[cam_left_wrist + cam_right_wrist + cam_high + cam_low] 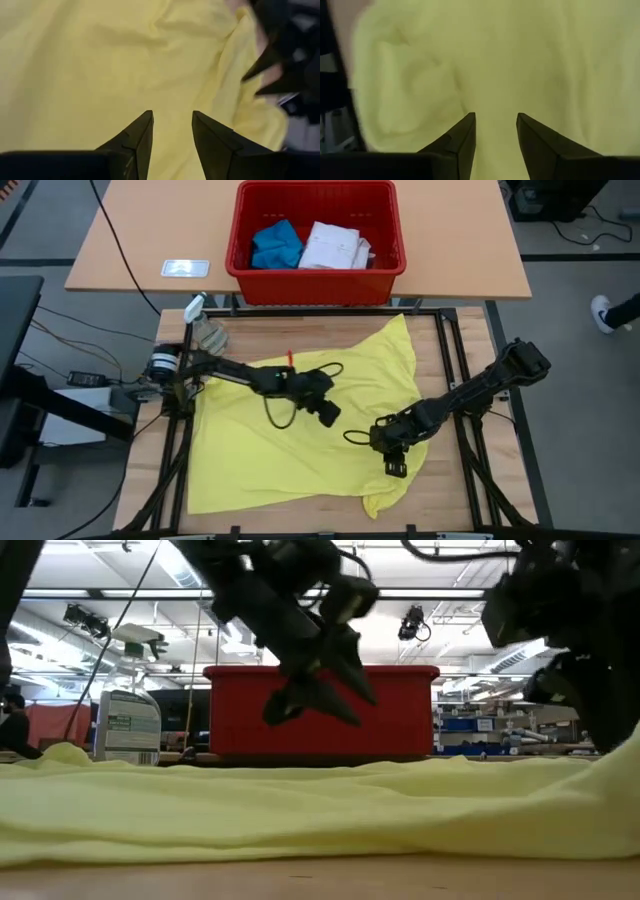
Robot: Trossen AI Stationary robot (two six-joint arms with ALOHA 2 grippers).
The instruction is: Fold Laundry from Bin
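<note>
My right gripper (396, 468) hovers with fingers apart over the yellow shirt (250, 465) at its right edge — nearer than my left gripper (328, 416), also parted, mid-shirt.

A dark gripper (330, 690) hangs with fingers parted above the yellow T-shirt (320, 810), which lies spread in low folds beneath it. Directly behind the gripper stands the red bin (400, 710). Off to its side, a second dark arm (580, 650) reaches down to the cloth.
</note>
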